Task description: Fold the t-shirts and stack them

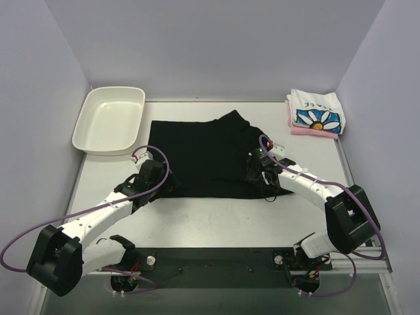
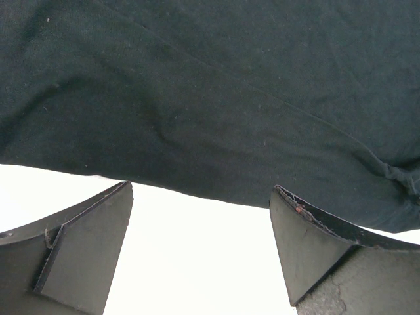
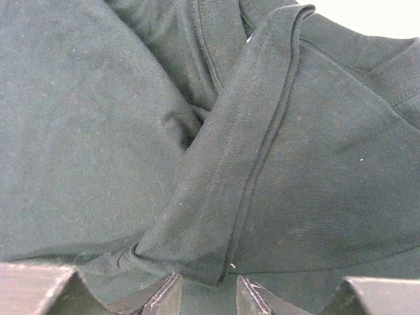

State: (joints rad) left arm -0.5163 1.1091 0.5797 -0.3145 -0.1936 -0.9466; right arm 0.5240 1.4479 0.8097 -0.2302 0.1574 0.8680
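Three shirts lie on the bench [image 1: 216, 216] seen from above: the black t-shirt [image 1: 203, 154] spread flat mid-bench, and at the far right corner the daisy-print shirt [image 1: 316, 113] folded atop the pink shirt [image 1: 312, 132] (its blue lettering is too small to read). A white tray [image 1: 84, 118] sits at the far left corner.

Left wrist: the left tool [image 2: 201, 197] gapes wide and empty, with the black hem just beyond it.

Right wrist: the right tool [image 3: 208, 285] is narrowed about a folded seam; whether it pinches, I cannot tell.
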